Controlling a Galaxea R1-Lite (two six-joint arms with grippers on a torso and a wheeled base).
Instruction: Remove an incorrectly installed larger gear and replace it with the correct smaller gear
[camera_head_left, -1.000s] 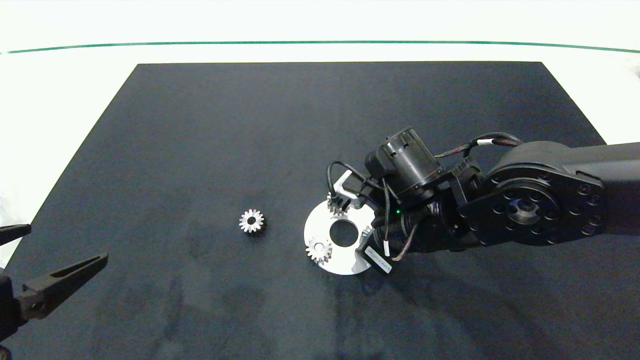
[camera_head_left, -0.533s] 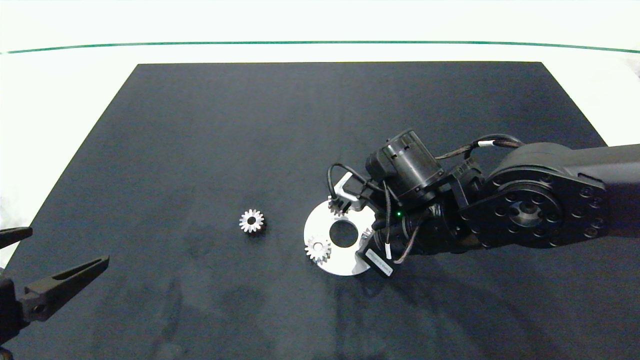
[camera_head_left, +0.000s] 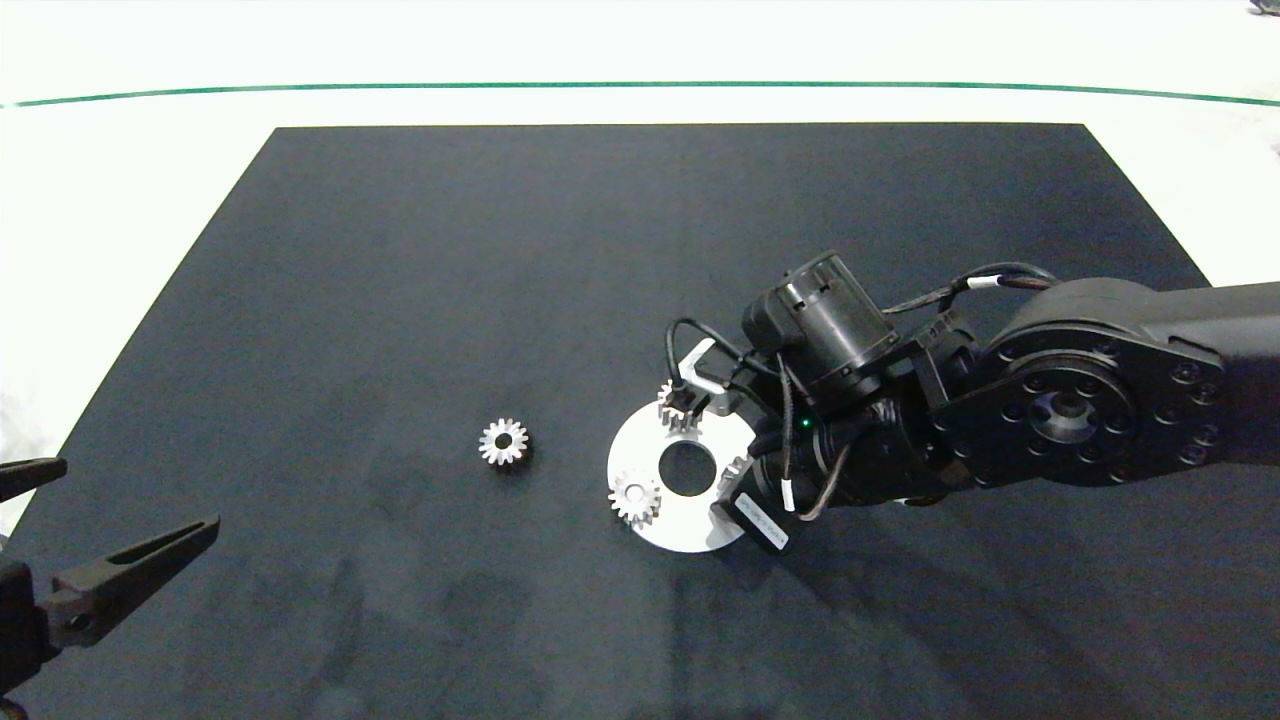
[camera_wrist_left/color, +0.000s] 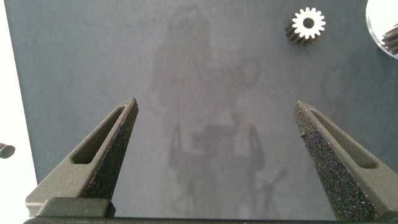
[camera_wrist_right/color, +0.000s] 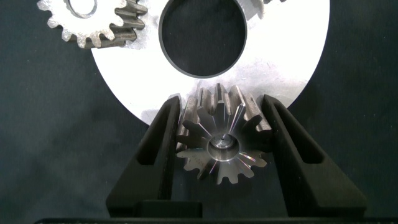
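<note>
Shift: right arm has drifted slightly right and up; loose gear unmoved.
Right gripper: I read its fingers pinching the larger gear at the silver disc's rim.
Disc: round centre hole; small gear seated on it.
Smaller gear: loose on the black mat, left of the disc.
Left gripper: spread, parked over the mat's near-left corner.

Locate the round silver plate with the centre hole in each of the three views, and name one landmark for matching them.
Head view: the silver plate lies on the black mat, right of centre, partly under the right arm.
Left wrist view: only a sliver of its rim shows at the edge, beyond the loose small gear.
Right wrist view: it fills the far part of the picture, ahead of the right gripper.
Shared landmark: the plate's centre hole, in the head and right wrist views.
</note>
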